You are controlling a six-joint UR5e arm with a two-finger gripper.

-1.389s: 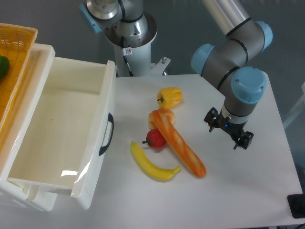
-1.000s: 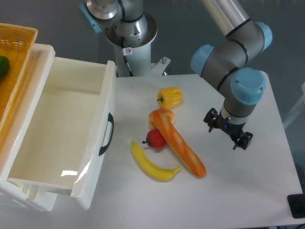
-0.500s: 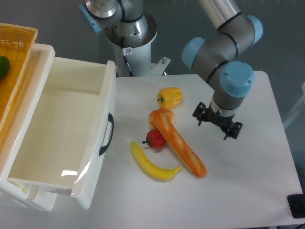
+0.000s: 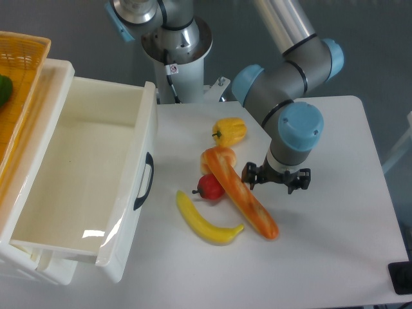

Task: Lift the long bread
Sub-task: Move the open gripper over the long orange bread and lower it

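The slender, glossy orange-tan toy long bread lies flat near the middle of the white desk, running diagonally from its upper end at about 11 o'clock to its lower end at about 5 o'clock. Its upper end touches a small round orange bun, and a red toy apple sits just against its 9 o'clock side, with a curved yellow banana beyond that and a yellow toy pepper farther up. The black two-finger gripper hangs just to the 3 o'clock side of the loaf's middle, its jaws spread apart and holding nothing. To grasp well, the gripper should probably shift toward 9 o'clock until centred over the loaf's lower half, away from the apple and bun, then turn so the fingers straddle the loaf across its narrow width before descending and closing.
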